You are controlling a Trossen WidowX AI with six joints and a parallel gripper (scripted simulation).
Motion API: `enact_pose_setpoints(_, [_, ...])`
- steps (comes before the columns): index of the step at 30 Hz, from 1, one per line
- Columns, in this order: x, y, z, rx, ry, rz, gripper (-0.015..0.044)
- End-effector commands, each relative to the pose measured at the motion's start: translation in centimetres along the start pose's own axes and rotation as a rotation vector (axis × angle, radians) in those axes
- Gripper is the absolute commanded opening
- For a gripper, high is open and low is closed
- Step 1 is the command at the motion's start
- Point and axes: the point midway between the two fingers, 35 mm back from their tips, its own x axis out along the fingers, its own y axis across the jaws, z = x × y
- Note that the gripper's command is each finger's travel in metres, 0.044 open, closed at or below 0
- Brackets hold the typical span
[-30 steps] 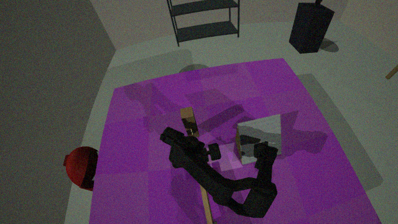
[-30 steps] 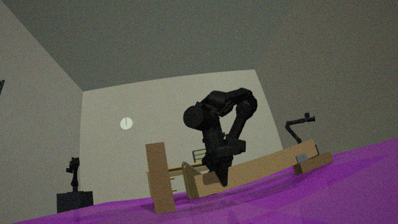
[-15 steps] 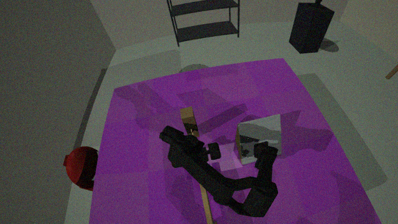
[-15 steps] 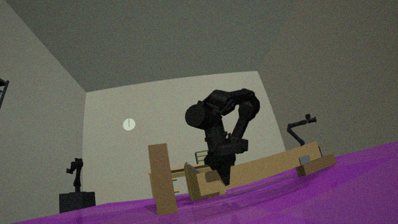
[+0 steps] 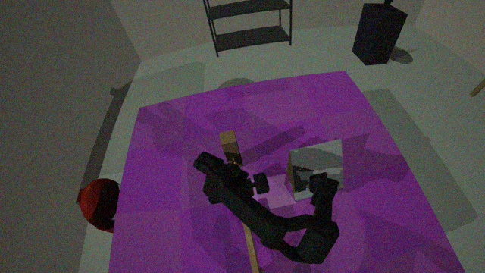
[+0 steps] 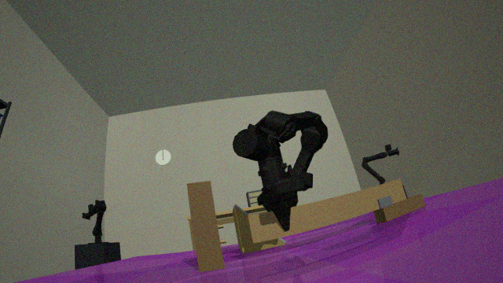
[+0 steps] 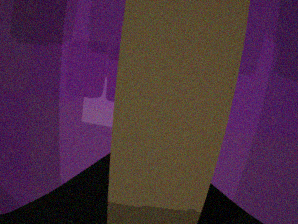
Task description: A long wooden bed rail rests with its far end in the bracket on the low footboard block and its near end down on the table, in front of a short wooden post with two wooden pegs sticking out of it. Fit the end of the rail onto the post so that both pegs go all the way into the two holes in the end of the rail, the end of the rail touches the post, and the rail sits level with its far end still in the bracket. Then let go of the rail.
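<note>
The wooden rail [image 5: 251, 248] [image 6: 334, 212] [image 7: 175, 90] is lifted at its near end, which hangs a little above the table in the exterior view. It slopes slightly up toward the footboard block [image 6: 405, 209], where its far end sits at the grey bracket [image 6: 385, 202]. My gripper [image 6: 287, 227] [image 7: 145, 164] is shut on the rail close to its near end, one finger on each side. The upright post [image 5: 229, 145] [image 6: 206, 228] stands apart from the rail end, with a gap between them. The upper peg [image 6: 221, 226] and lower peg [image 6: 222, 241] show in that gap. The rail's holes are hidden.
A box with a grey reflective face [image 5: 320, 157] stands on the purple table [image 5: 151, 182] beside the arm; its wooden side [image 6: 243, 232] shows behind the gap. A red round object [image 5: 99, 202] is beyond the table's left edge. A shelf rack [image 5: 251, 38] stands farther back.
</note>
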Motion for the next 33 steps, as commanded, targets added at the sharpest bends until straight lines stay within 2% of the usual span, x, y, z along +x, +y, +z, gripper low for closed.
enact_pose_setpoints(1, [-0.61,-0.23,-0.13,-0.001,0.002,-0.015,0.0000])
enact_pose_setpoints(33, [-0.28,0.01,-0.13,-0.001,0.002,-0.014,0.0000])
